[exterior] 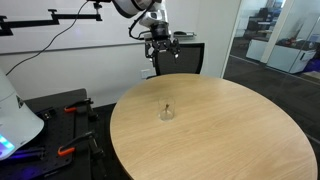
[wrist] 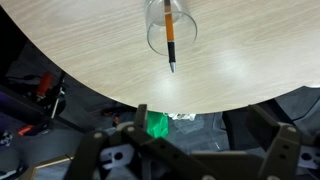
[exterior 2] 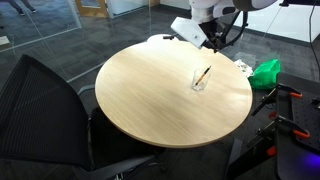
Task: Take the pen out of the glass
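A small clear glass stands on the round wooden table. It shows in both exterior views and at the top of the wrist view. A thin dark pen with an orange tint leans inside the glass; it also shows in the wrist view and in an exterior view. My gripper hangs high above the table's far edge, well away from the glass. Its fingers are spread wide and hold nothing.
A black office chair stands at the table's side. A green object lies beyond the table, also in the wrist view. Red-handled clamps and dark gear are on a black stand beside the table. Glass walls stand behind.
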Available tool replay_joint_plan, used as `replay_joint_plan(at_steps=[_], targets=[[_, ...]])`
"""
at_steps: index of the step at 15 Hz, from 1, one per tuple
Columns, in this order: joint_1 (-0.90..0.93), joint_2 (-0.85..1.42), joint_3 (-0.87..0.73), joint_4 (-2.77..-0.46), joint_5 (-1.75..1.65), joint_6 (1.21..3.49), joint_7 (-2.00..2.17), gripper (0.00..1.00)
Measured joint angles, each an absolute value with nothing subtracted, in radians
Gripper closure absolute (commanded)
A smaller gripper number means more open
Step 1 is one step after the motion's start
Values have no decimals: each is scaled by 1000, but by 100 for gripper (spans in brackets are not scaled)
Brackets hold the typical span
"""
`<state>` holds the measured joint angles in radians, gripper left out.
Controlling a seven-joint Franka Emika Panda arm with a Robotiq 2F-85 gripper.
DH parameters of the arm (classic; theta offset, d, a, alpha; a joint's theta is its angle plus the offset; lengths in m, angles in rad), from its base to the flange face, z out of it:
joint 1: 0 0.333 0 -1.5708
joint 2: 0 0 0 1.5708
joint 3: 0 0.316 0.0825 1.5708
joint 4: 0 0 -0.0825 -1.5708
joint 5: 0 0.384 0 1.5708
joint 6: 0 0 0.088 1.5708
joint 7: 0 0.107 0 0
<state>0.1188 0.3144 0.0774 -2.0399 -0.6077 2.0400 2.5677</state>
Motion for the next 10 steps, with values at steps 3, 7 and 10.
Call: replay_joint_plan(at_steps=[3,7,10], targets=[[130,348,66,-2032,-566,2025,2568,0],[145,393,40,-2020,-541,1998,2568,0],[152,431,20,-2010,-537,1997,2568,12]])
